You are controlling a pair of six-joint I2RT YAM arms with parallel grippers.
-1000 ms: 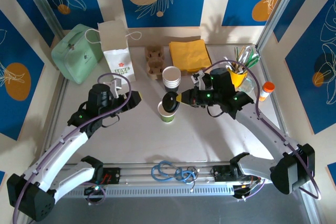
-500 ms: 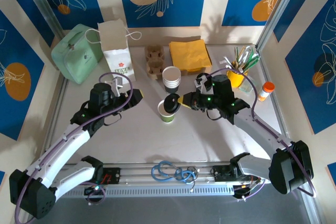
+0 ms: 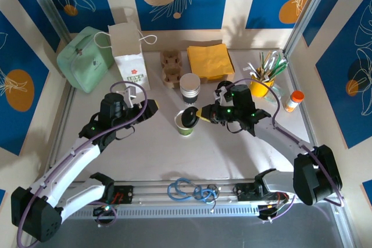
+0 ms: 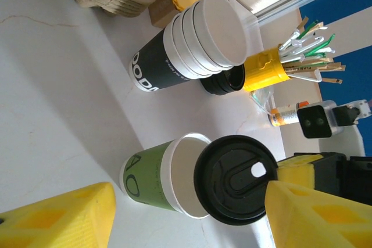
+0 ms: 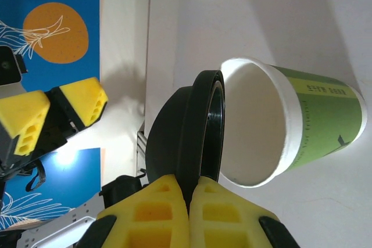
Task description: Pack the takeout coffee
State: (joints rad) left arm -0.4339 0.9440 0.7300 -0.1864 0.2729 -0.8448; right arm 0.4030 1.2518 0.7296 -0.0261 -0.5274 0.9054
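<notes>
While right gripper (image 5: 190, 187) clamps black lid (image 5: 180, 126) at rim, green paper cup (image 5: 314, 120) just ahead looks light, crushable: hold gently, low on wall; left gripper (image 3: 149, 108) gapes empty.

Green cup (image 4: 142, 181), black lid (image 4: 232, 178), yellow fingers (image 5: 224, 216).

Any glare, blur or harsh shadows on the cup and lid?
Top external: even light, soft shadows on the table, green cup small but sharp. Left wrist: black lid and cup crisp. Right wrist: table washed out, cup rim clear.
</notes>
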